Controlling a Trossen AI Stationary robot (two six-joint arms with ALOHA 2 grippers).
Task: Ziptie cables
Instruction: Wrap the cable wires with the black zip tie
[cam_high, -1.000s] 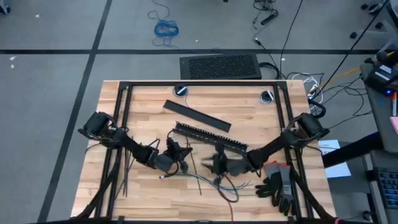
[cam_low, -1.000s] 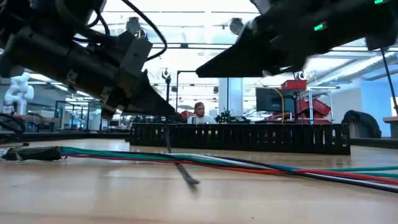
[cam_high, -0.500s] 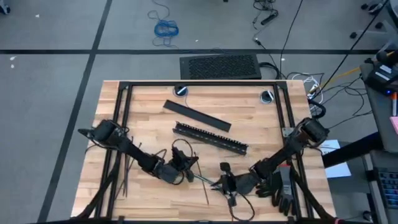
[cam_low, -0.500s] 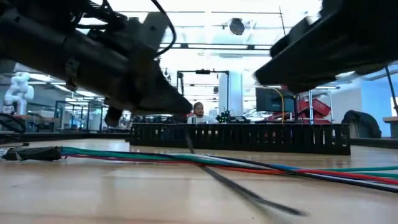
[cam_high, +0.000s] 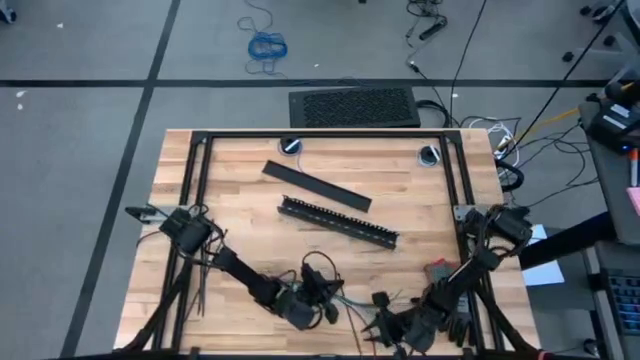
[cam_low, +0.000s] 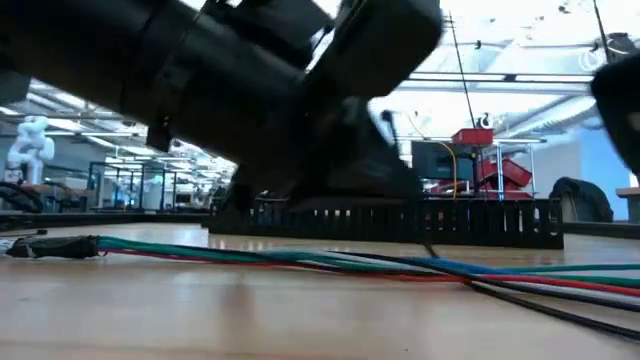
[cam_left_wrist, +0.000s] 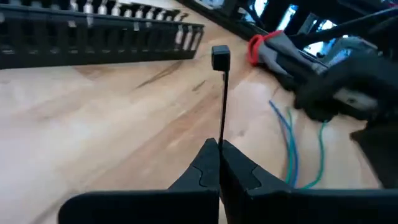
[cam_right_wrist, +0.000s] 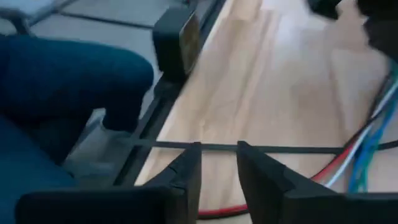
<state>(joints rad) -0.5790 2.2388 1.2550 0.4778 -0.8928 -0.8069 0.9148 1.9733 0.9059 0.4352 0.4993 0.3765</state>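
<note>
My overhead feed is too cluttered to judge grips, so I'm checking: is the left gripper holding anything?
Observer: Yes. The left wrist view shows the left gripper shut on a thin straight black plastic ziptie, square head pointing away.
Operator: And the right one?
Observer: The right gripper is open; a thin black strip crosses just beyond its fingertips.
Operator: Cables lifted?
Observer: No. The low view shows the thin blue, green and red cables lying on the wooden table.

Overhead straight down, low level across the table (cam_high: 400, 175), wrists close; all sharing tabletop
</note>
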